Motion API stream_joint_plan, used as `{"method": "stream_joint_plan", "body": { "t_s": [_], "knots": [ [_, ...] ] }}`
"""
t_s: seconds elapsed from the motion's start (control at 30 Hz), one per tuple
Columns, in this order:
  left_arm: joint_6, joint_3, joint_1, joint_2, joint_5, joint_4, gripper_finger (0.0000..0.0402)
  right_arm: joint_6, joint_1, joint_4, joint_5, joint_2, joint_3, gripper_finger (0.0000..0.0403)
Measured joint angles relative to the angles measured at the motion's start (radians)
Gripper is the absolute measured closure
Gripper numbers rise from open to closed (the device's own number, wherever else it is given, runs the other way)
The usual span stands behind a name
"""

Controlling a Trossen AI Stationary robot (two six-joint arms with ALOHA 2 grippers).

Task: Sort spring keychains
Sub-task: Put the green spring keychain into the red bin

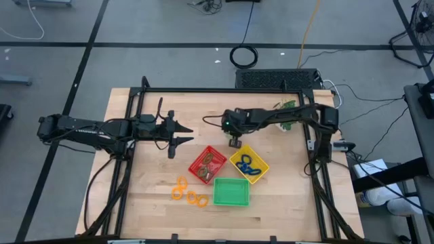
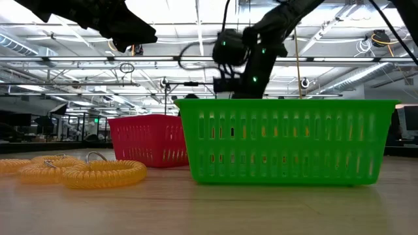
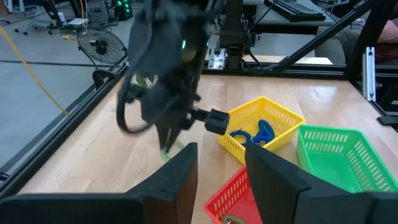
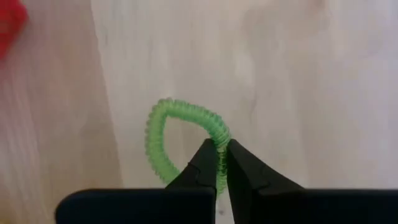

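My right gripper [image 1: 234, 143] hovers over bare wood just beyond the red tray [image 1: 207, 165] and the yellow tray [image 1: 249, 165], shut on a green spring keychain [image 4: 163, 134]. That keychain [image 3: 166, 150] also shows in the left wrist view, under the right arm. My left gripper [image 3: 221, 171] is open and holds nothing; it hangs to the left of the red tray. Blue keychains [image 1: 247, 164] lie in the yellow tray. Four orange keychains [image 1: 188, 194] rest flat on the wood, left of the green tray [image 1: 231, 192]. My right gripper pinches the green keychain's coiled loop at one spot on its side [image 4: 221, 138] between the two fingertips [image 4: 205, 163]. The fingers come from above, pointing down and lying across the coil. The loop hangs to one side of the fingers, above the wood.
The three trays cluster at the table's middle, the green tray [image 2: 287, 140] nearest the near edge. The red tray [image 2: 147, 140] holds a few coils. A leafy plant [image 1: 286, 108] lies by the far edge. Bare wood stretches to the left and the right.
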Motion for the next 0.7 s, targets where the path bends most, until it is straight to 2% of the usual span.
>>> {"method": "stream_joint_plan", "body": {
  "t_s": [0.13,0.33,0.53,0.7],
  "knots": [
    [-0.001,0.0,0.0,0.0,0.0,0.0,0.0261,-0.007,0.0,-0.003,0.059,-0.079,0.002,0.0401],
    [-0.004,0.0,0.0,0.0,0.0,0.0,0.0261,0.014,0.02,0.024,0.049,-0.215,0.003,0.0402],
    [-0.004,0.0,0.0,0.0,0.0,0.0,0.0261,0.012,0.073,0.07,-0.06,-0.301,0.003,0.0402],
    [-0.004,0.0,0.0,0.0,0.0,0.0,0.0261,0.005,0.129,0.156,-0.182,-0.306,0.002,0.0403]
  ]
}}
